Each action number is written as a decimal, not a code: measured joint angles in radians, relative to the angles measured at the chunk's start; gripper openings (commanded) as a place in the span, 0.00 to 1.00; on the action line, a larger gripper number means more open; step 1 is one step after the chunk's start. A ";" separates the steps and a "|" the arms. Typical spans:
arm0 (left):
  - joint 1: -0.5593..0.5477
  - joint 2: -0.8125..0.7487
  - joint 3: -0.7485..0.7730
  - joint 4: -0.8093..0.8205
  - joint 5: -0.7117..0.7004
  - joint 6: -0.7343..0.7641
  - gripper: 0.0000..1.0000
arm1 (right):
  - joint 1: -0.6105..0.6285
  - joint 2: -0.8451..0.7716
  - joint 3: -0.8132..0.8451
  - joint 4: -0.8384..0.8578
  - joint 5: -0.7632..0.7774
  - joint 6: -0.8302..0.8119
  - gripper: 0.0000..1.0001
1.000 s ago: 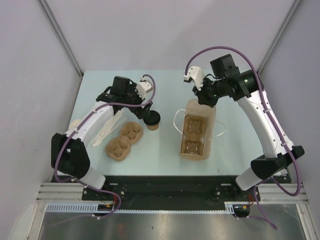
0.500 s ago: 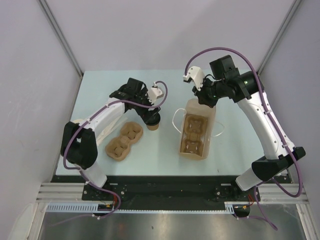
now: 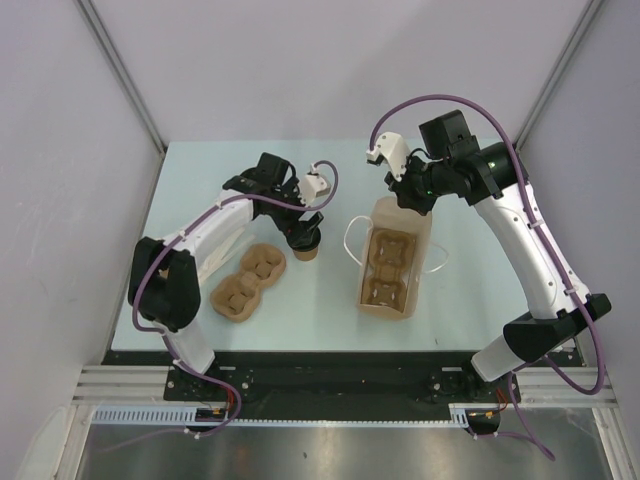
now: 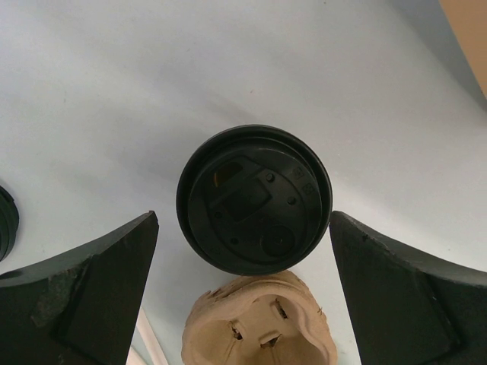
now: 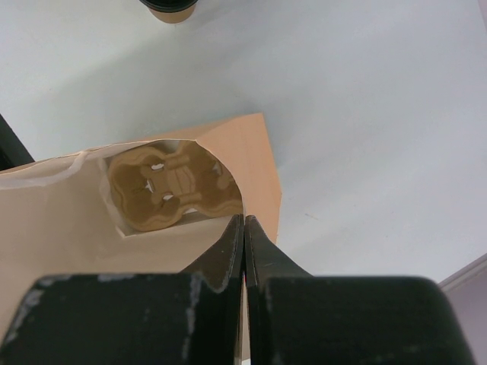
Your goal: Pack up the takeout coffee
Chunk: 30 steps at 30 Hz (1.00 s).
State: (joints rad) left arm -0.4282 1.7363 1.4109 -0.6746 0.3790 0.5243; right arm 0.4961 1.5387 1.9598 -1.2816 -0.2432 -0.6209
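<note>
Unpacked: coffee cup (image 4: 255,199), 9 o'clock of bag (image 3: 424,250); left end effector (image 4: 243,224) agape around it, right end effector (image 5: 243,222) pinching bag.

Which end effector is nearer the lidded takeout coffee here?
Left. The left end effector hangs over the takeout coffee, open either side of its lid; the right end effector sits farther off, shut on the paper bag rim.

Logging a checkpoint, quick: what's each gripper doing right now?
Left gripper: open, straddling the takeout coffee, not gripping it.
Right gripper: shut on the paper bag rim.
</note>
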 measured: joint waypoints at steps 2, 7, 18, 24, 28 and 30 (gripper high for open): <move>0.000 0.002 0.006 -0.002 0.003 0.000 0.99 | 0.000 0.000 0.000 0.000 0.000 0.000 0.00; 0.000 0.011 0.011 -0.004 0.009 0.000 1.00 | 0.000 0.000 0.000 0.000 0.000 0.000 0.00; -0.002 0.058 0.024 -0.002 -0.006 0.010 0.99 | 0.000 0.000 0.000 0.000 0.000 0.000 0.00; -0.002 0.061 0.024 -0.001 -0.006 0.012 0.98 | 0.000 0.000 0.000 0.000 0.000 0.000 0.00; -0.002 0.063 0.024 -0.002 -0.006 0.018 0.92 | 0.000 0.000 0.000 0.000 0.000 0.000 0.00; -0.002 0.064 0.024 -0.002 -0.004 0.017 0.89 | 0.000 0.000 0.000 0.000 0.000 0.000 0.00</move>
State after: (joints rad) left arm -0.4301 1.8000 1.4353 -0.6765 0.3752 0.5415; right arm 0.4961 1.5391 1.9598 -1.2816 -0.2432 -0.6212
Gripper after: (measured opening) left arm 0.934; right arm 0.009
